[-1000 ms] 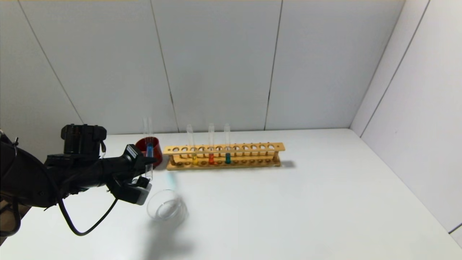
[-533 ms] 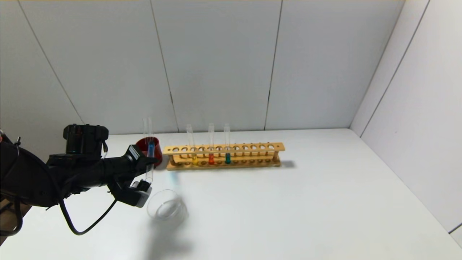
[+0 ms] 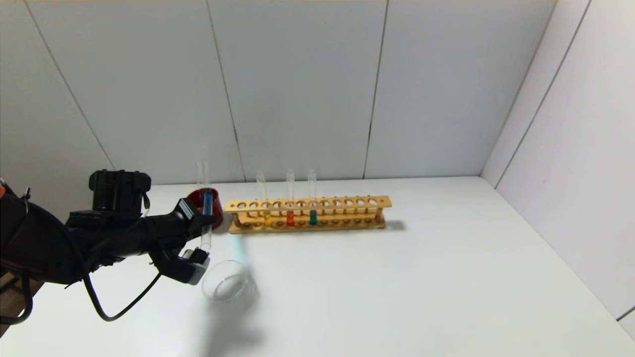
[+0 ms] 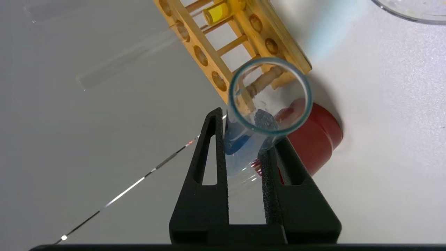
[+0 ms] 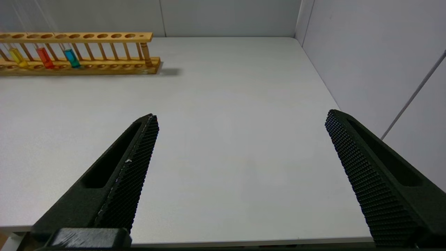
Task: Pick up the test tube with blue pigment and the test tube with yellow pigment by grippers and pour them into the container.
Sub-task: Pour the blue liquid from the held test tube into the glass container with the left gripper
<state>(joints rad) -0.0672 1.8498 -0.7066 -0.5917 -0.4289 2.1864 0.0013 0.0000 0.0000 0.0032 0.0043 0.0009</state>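
My left gripper (image 3: pixel 203 224) is shut on the test tube with blue pigment (image 3: pixel 207 203), held just behind the container (image 3: pixel 229 287), a clear glass dish on the table. In the left wrist view the fingers (image 4: pixel 212 157) clamp the tube (image 4: pixel 240 139), its open mouth faces the camera, and the blue sits between them. The dish's rim shows there too (image 4: pixel 411 8). The test tube with yellow pigment (image 3: pixel 267 217) stands in the wooden rack; it also shows in the left wrist view (image 4: pixel 217 10) and the right wrist view (image 5: pixel 17 57). My right gripper (image 5: pixel 242 116) is open and empty over the table's near right part.
A dark red cup (image 3: pixel 214 198) stands behind the held tube, left of the wooden rack (image 3: pixel 347 212). The rack also holds an orange-red tube (image 3: pixel 290 217) and a green-teal tube (image 3: pixel 313 217). Walls close the back and right sides.
My left gripper has stayed still with the blue tube. The dish, rack and other tubes have not moved.
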